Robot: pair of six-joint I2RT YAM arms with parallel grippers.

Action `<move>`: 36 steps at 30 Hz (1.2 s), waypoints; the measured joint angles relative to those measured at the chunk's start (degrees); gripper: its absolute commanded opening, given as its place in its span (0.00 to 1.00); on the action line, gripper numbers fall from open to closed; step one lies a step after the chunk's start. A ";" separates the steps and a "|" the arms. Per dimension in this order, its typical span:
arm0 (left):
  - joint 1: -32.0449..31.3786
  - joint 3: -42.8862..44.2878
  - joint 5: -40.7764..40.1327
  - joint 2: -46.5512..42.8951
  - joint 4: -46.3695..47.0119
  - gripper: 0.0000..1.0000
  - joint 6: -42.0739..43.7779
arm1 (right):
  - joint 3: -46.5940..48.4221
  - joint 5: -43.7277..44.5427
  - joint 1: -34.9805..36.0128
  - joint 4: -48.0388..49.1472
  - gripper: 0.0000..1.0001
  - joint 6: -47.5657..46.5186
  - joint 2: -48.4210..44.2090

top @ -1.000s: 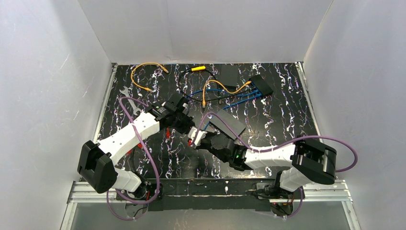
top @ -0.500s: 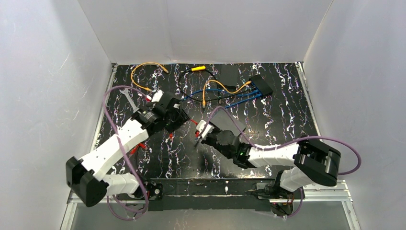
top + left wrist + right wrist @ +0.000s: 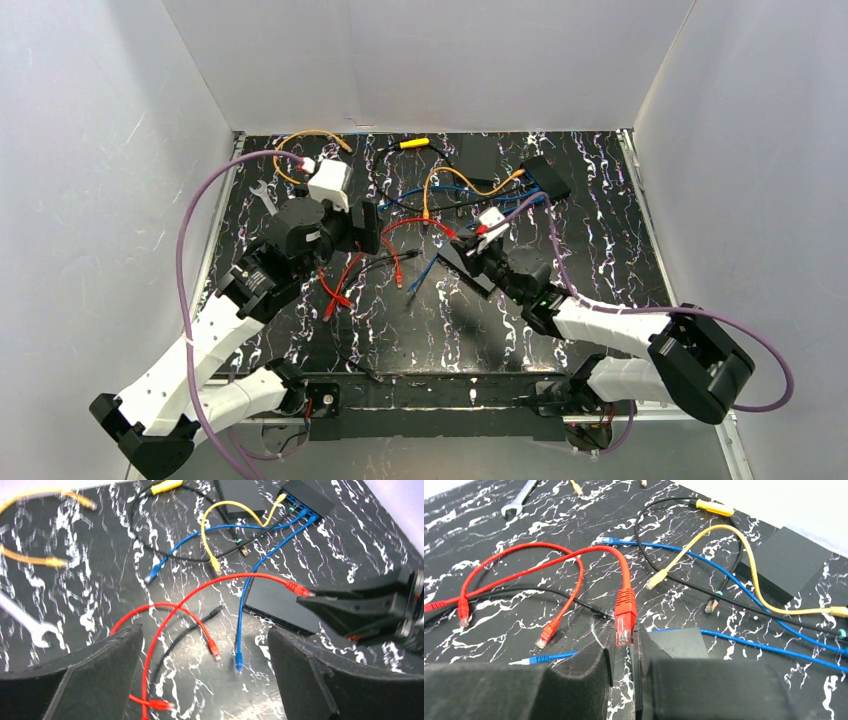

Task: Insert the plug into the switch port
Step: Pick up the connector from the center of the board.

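The switch is a black box at the back right with blue and yellow cables in its ports; it also shows in the left wrist view. My right gripper is shut on the red plug, whose clear tip lies between the fingertips of that gripper. The plug hangs over a flat black box, short of the switch. Its red cable trails left. My left gripper is raised over the cables, jaws wide apart, holding nothing.
A second red cable, a loose blue cable end and a black cable lie mid-table. Another black box, a black cable with a yellow sleeve, an orange cable and a wrench lie at the back. White walls enclose the table.
My left gripper has opened and lifted away to the back left. My right gripper has carried the red plug right and farther back, toward the switch, dragging the red cable.
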 measured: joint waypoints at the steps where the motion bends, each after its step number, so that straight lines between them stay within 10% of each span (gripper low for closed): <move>1: 0.00 -0.33 1.16 -0.09 1.03 0.93 2.82 | -0.52 -0.76 -0.96 0.33 0.01 1.29 -0.46; 17: 0.00 -14.60 27.04 3.78 12.24 0.89 36.41 | -3.54 -22.80 -11.17 8.81 0.01 17.33 1.09; 36: 0.00 -20.85 19.80 -7.98 19.19 0.90 40.89 | 10.62 -15.32 -13.40 11.50 0.01 20.59 -0.17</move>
